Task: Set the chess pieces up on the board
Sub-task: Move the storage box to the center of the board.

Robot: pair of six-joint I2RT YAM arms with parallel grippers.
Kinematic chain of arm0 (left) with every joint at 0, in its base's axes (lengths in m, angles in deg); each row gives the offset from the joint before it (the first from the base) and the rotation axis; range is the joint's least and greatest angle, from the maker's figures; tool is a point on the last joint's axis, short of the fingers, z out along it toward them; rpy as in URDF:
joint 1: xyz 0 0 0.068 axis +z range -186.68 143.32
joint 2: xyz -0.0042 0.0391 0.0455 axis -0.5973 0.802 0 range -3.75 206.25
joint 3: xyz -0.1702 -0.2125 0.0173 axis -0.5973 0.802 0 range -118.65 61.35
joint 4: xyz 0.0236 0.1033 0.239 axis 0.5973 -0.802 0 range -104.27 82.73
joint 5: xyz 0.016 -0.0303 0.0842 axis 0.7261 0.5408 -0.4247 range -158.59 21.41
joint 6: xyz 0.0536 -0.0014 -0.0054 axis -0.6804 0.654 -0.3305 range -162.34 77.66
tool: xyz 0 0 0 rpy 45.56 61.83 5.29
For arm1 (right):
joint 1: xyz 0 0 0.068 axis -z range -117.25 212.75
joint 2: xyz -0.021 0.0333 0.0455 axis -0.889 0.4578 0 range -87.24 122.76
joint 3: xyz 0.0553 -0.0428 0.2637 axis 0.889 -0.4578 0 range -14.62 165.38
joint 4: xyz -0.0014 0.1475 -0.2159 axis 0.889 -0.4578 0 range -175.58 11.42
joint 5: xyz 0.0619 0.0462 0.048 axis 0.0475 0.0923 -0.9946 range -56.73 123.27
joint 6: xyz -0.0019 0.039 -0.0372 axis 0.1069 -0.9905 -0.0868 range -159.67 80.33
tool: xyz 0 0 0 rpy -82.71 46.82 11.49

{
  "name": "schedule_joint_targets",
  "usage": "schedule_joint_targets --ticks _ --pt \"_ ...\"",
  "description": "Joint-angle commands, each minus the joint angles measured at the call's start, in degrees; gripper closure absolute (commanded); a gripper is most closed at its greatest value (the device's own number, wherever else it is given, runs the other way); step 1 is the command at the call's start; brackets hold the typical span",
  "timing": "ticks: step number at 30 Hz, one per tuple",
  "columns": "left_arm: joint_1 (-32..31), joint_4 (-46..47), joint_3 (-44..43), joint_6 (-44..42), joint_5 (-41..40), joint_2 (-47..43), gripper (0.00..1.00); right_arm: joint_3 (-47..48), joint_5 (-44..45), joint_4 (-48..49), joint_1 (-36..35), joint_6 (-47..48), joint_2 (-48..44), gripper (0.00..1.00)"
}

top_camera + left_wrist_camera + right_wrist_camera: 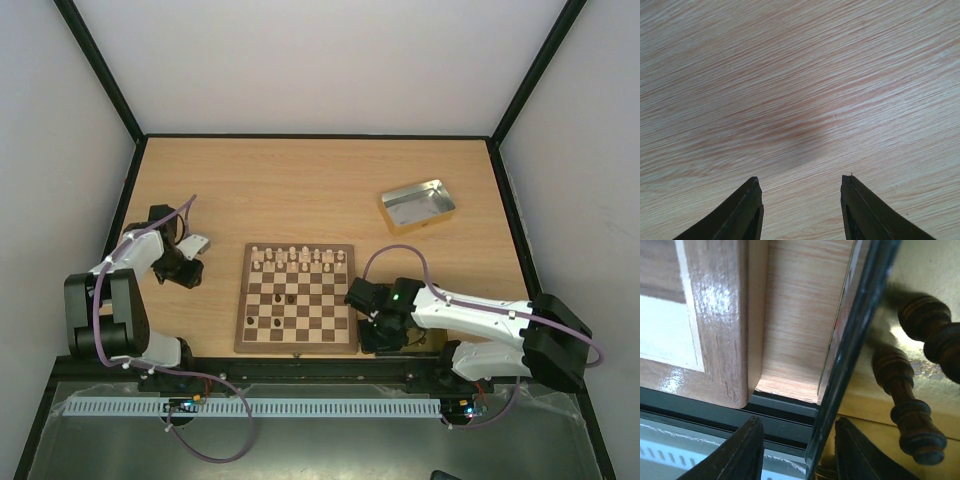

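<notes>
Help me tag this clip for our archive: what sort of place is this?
Probably a robotics lab test cell: plain white walls and black frame posts enclose the wooden table, with the left arm and right arm mounted at its near edge.

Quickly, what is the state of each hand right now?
Left hand: open, holding nothing.
Right hand: open, holding nothing.

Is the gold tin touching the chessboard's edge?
Apart. The right wrist view shows a strip of bare table between the board and the gold tin.
</notes>
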Motion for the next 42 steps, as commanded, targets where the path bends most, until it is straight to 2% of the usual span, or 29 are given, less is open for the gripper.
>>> schedule_joint_targets --ticks 1,11,19,26,29,34,40,42 --pt "0.36 -0.31 -0.59 -0.22 -0.19 0.32 0.56 -0.48 -1.41 0.42 -3.94 -3.73 0.76 0.61" --pt "0.44 -0.57 -0.16 -0.22 0.15 -0.21 0.56 5.22 5.17 -3.66 -4.15 -3.05 2.85 0.48" --pt "0.49 -0.89 0.40 -0.13 0.45 -1.01 0.56 9.42 9.01 -8.01 -3.39 -3.08 2.35 0.48" --pt "0.53 -3.22 -0.98 0.00 1.07 -2.42 0.58 18.40 12.79 -18.24 0.10 -0.45 -0.26 0.48" --pt "0.52 -3.89 -2.16 0.79 0.55 -4.65 0.54 23.35 15.26 -21.59 2.73 1.02 -1.46 0.54" --pt "0.52 -8.65 -6.49 1.42 2.24 -7.98 0.41 22.96 14.31 -18.10 6.63 2.90 -2.23 0.54" --pt "0.45 -14.80 -13.61 -0.21 3.39 -9.09 0.43 19.91 11.90 -8.47 6.93 -1.75 -0.26 0.53" --pt "0.45 -16.07 -14.72 -1.54 5.15 -9.63 0.47 20.49 12.99 -6.98 6.88 -2.83 0.98 0.51"
